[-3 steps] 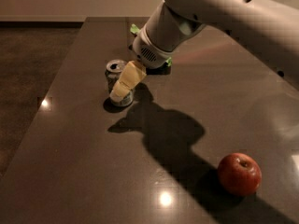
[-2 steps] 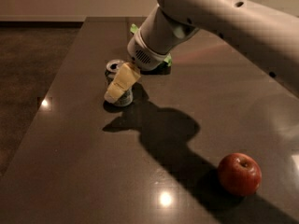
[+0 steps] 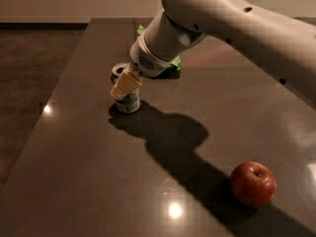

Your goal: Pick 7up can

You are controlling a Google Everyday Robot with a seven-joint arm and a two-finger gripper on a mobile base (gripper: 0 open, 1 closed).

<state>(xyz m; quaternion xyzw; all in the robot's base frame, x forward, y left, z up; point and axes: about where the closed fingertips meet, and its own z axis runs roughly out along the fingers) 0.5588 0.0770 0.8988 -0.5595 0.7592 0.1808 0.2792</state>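
The 7up can (image 3: 130,103) stands upright on the dark table (image 3: 89,172), left of centre, with its silver top showing behind the gripper. My gripper (image 3: 121,91), cream-coloured at its tip, reaches down from the upper right and sits right at the can, covering its upper front. The white arm (image 3: 237,23) crosses the top right of the camera view. Whether the gripper touches the can is hidden.
A green snack bag (image 3: 174,63) lies just behind the can, mostly hidden by the arm. A red apple (image 3: 253,184) sits at the front right. The table's left edge (image 3: 59,117) runs close to the can, with floor beyond.
The gripper has moved a little left and down, closer onto the can. The can, the bag and the apple have not moved.
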